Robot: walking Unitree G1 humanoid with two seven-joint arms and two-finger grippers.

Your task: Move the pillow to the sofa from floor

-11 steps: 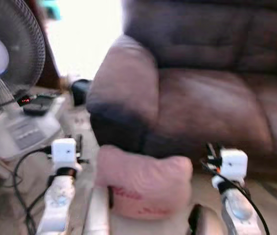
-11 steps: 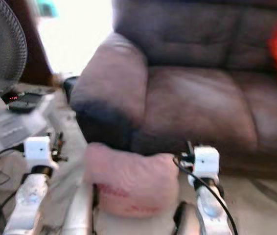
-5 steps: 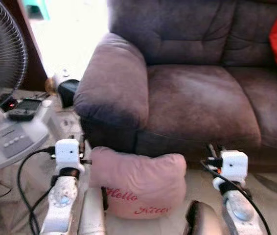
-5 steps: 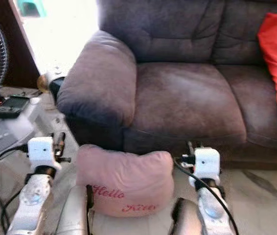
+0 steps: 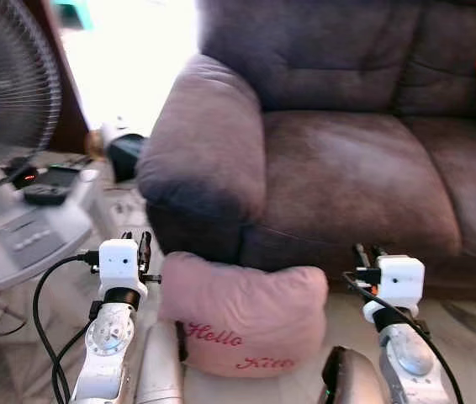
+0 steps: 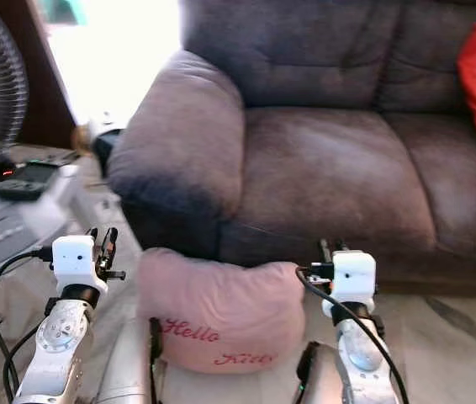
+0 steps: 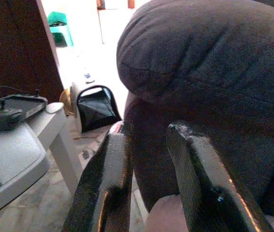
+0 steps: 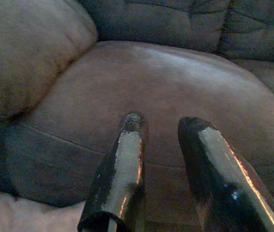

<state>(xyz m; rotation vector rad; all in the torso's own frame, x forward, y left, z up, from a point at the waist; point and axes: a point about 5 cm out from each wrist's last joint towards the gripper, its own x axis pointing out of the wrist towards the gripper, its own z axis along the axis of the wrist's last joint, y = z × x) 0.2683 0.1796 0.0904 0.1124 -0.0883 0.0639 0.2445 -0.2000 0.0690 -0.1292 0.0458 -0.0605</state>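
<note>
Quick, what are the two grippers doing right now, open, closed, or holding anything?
Left gripper: open, holding nothing, beside the pink pillow.
Right gripper: open, holding nothing, pointed at the sofa seat.

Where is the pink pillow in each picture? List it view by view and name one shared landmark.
Left eye: pink pillow low centre, between the arms.
Right eye: low centre-left.
Left wrist: pale corner at the bottom edge.
Right wrist: pale strip, bottom-left corner.
Shared landmark: sofa armrest.
</note>
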